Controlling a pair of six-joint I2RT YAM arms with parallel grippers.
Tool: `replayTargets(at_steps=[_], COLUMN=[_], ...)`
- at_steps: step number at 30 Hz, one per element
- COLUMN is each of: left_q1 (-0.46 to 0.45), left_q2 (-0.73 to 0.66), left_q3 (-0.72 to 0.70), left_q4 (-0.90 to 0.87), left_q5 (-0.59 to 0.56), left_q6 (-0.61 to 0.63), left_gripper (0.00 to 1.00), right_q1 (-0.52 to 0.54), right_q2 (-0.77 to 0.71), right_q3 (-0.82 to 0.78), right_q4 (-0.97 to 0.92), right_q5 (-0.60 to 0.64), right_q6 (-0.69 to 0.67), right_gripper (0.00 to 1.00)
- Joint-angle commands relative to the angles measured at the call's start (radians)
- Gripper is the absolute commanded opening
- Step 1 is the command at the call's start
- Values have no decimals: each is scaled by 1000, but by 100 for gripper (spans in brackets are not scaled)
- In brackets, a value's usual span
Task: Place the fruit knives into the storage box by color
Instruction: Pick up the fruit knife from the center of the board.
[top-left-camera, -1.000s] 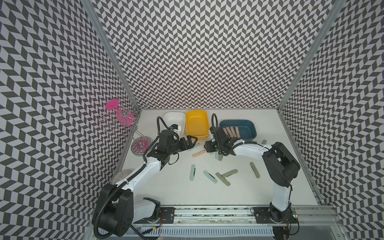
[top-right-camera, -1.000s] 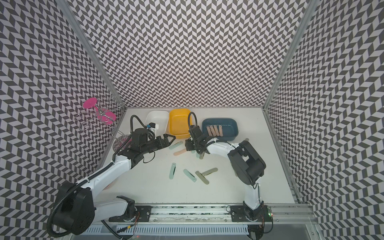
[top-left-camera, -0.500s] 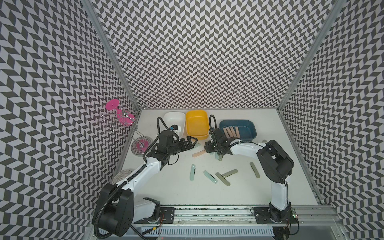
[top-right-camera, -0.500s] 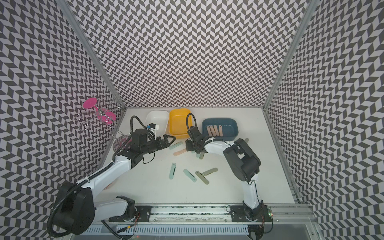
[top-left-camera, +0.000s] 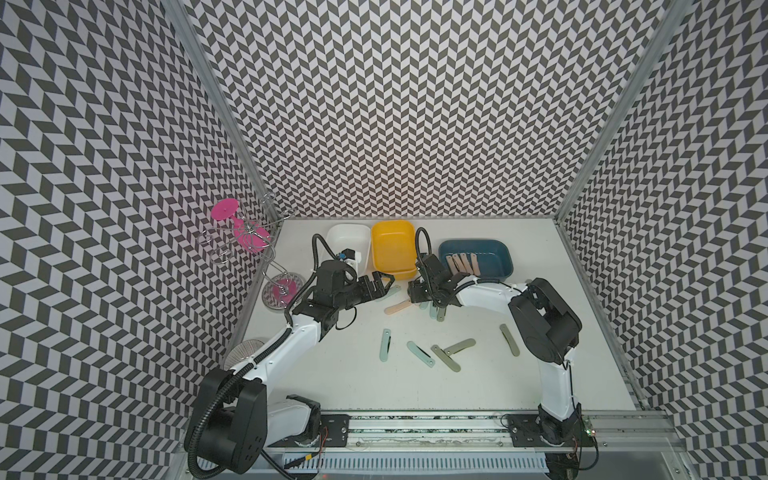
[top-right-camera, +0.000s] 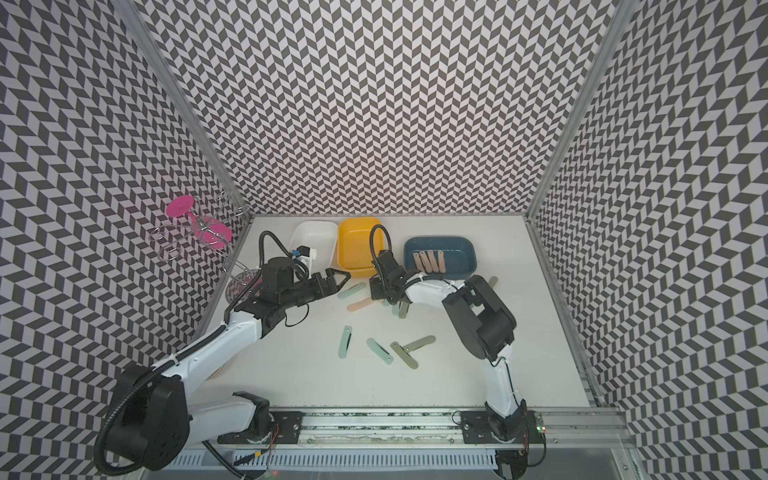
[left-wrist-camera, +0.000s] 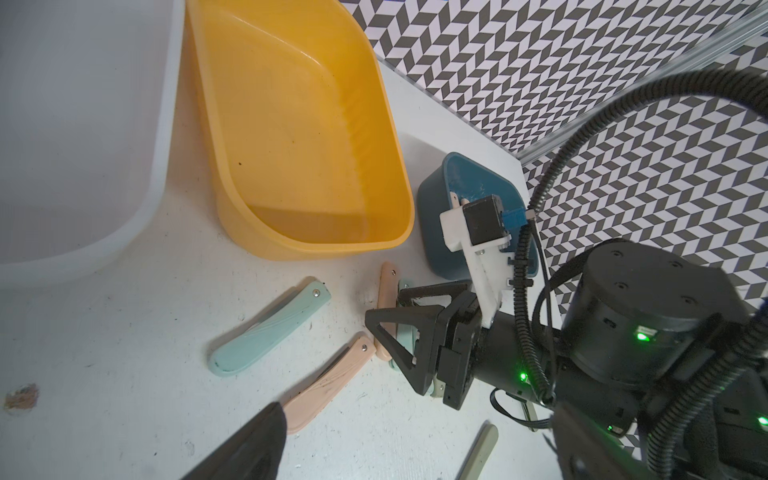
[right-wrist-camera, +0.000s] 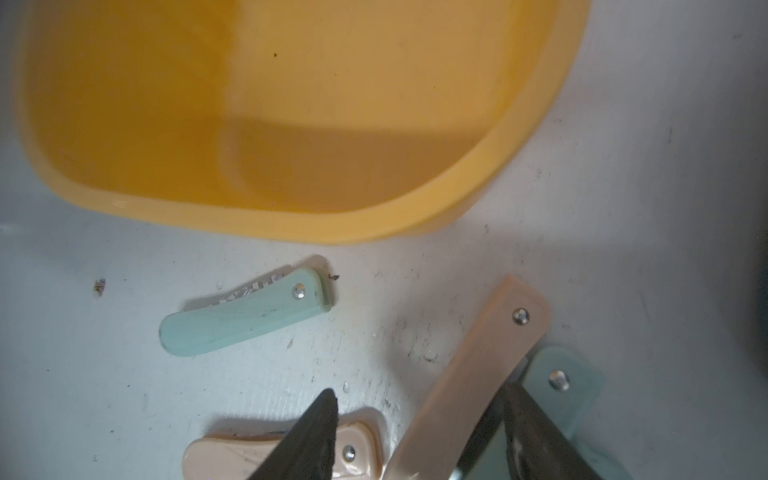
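Observation:
Several fruit knives lie on the white table. My right gripper (right-wrist-camera: 422, 407) is open and low over a small heap in front of the yellow box (top-left-camera: 392, 249). A slanted peach knife (right-wrist-camera: 469, 374) lies between its fingers, on top of a mint knife (right-wrist-camera: 561, 382). One fingertip (right-wrist-camera: 324, 419) covers a second peach knife (top-left-camera: 397, 308). My left gripper (top-left-camera: 384, 281) is open and empty, high above a mint knife (top-left-camera: 388, 294). Several peach knives (top-left-camera: 461, 264) lie in the blue box (top-left-camera: 498, 257). The white box (top-left-camera: 349, 241) holds no knives.
Loose mint knives (top-left-camera: 385, 351) (top-left-camera: 420, 353) and grey-green knives (top-left-camera: 445, 358) (top-left-camera: 509, 340) lie nearer the front. A wire rack with pink glasses (top-left-camera: 245, 237) stands by the left wall. A metal strainer (top-left-camera: 247, 353) sits beside the left arm.
The right arm's elbow has swung left and its gripper has edged over the slanted peach knife, its jaws slightly wider. The left arm has hardly moved.

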Motion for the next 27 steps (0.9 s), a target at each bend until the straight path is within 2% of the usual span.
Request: replayTargets(at_steps=[1, 8, 16, 27], left_q1=[7, 7, 7, 7], left_q2=[-19, -14, -11, -13], left_q3=[-13, -14, -16, -15], left_q4=[29, 35, 45, 46], left_q5=[10, 10, 18, 19], left_q6=[-1, -6, -16, -17], left_gripper=[100, 100, 100, 100], right_q1=[2, 5, 6, 24], right_q2=[33, 12, -8, 24], right_q3=[31, 14, -7, 4], right_q4=[-18, 25, 10, -30], right_q5=[-2, -51, 22, 78], right_q6=[-9, -31, -15, -28], right_gripper=[62, 61, 59, 46])
